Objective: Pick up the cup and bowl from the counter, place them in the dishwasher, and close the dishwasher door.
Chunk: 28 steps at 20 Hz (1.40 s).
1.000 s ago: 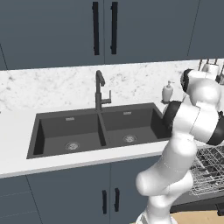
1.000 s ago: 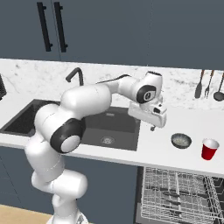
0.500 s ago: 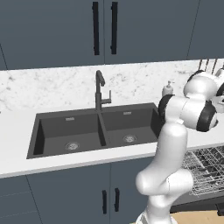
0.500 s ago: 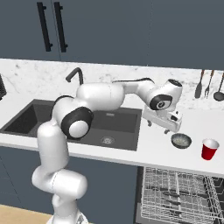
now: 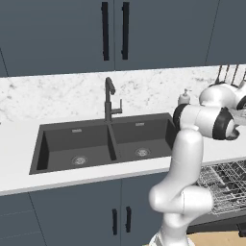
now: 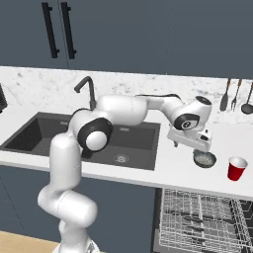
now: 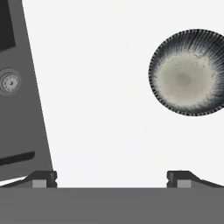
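While the white arm reaches out over the worktop, the gripper (image 6: 191, 147) hangs with its jaws spread wide and nothing between them, touching nothing; in the hand view its two dark fingertips (image 7: 41, 178) stand far apart above bare white surface. Sweeping left to right across the right base view: the dark cabinet handles (image 6: 57, 30) up top, the black faucet (image 6: 87, 89) against the marbled backsplash (image 6: 34, 86), then the dark grey double sink (image 6: 126, 143) sunk into the counter (image 6: 168, 170). Next comes the bowl (image 6: 204, 158), a dark-rimmed, pale-centred dish sitting on the counter just below and to the right of the gripper, not touching it; the hand view shows the bowl (image 7: 188, 72) off to the upper right of the fingertips. Just beside it on the right stands the red cup (image 6: 237, 168), upright. Utensils (image 6: 236, 95) hang on the wall behind. Below the counter edge the dishwasher (image 6: 202, 222) is open, its grey wire rack pulled out.
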Tool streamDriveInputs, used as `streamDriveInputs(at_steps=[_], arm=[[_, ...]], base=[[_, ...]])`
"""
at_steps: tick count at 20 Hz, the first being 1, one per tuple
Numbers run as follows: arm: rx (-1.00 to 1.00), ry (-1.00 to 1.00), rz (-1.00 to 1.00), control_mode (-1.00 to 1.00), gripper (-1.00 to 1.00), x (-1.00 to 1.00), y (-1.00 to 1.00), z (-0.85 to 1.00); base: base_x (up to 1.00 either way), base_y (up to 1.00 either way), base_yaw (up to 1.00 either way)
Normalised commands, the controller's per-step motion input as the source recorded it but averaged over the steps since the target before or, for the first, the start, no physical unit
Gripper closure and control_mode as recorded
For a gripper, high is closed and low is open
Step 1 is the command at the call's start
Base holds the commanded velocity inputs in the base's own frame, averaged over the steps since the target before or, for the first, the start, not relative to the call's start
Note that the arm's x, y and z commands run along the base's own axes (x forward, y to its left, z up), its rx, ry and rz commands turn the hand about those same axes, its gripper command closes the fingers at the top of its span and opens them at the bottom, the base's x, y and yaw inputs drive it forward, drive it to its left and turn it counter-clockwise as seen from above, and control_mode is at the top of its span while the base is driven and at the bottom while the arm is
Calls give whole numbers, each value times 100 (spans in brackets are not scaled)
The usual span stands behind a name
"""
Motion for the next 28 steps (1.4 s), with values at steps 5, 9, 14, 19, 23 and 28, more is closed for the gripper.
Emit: streamDriveInputs(at_steps=[5, 9, 14, 19, 23, 28], arm=[[0, 0, 4, -100, -100, 8, -1, -2], [-11, 0, 0, -100, -100, 25, -1, -50], [-13, -3, 0, -100, -100, 27, -15, -38], [-9, 0, 0, -100, -100, 5, -27, -33], [-9, 0, 0, -100, -100, 4, -14, -19], [-5, 0, 0, -100, -100, 20, 0, -3]], base=[[0, 0, 0], [0, 0, 0], [0, 0, 0], [0, 0, 0], [0, 0, 0], [0, 0, 0]])
